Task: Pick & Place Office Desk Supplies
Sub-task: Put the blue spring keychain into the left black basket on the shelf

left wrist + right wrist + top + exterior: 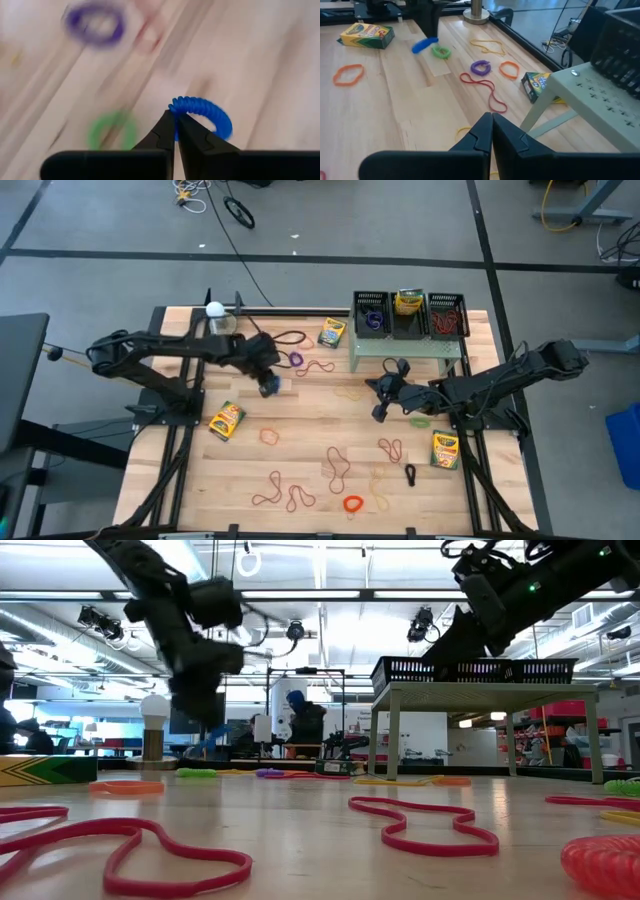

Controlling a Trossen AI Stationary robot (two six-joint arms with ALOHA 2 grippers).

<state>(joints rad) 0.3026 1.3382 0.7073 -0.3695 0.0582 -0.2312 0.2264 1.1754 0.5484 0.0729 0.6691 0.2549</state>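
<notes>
Gripping blue ring (pixel 202 113), left tool (pixel 175 120)

Bare table (pixel 300 415) is left between the two arms; the far right edge is blocked by the pale green stand (pixel 405 350).

No lettering can be made out except the Crayola logo on the crayon boxes (pixel 367 35); the rest of their print is too small to read.
</notes>
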